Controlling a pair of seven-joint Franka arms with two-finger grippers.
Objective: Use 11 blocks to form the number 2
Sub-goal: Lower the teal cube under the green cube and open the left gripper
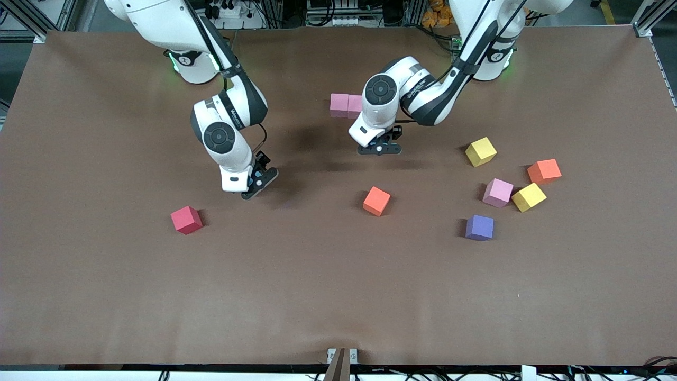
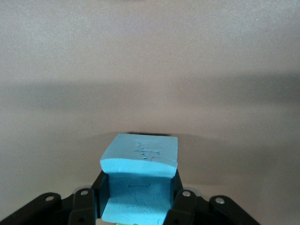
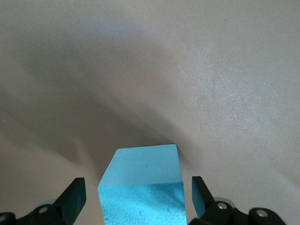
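Barely begun: only two pink blocks (image 1: 346, 104) sit joined. The left gripper (image 2: 136, 206) pinches a blue block (image 2: 139, 164) above the table beside them; the right gripper (image 3: 138, 199) hangs spread around another blue block (image 3: 143, 183), not clamped. Red block (image 1: 186, 219) and others lie scattered.

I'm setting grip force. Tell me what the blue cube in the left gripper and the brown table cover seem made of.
Blue cube: probably soft foam, matte; its top face shows dents and its sides bulge between the closed fingers of the left gripper. Brown table cover: looks like matte paper or thin sheet, dull and even; uncertain.
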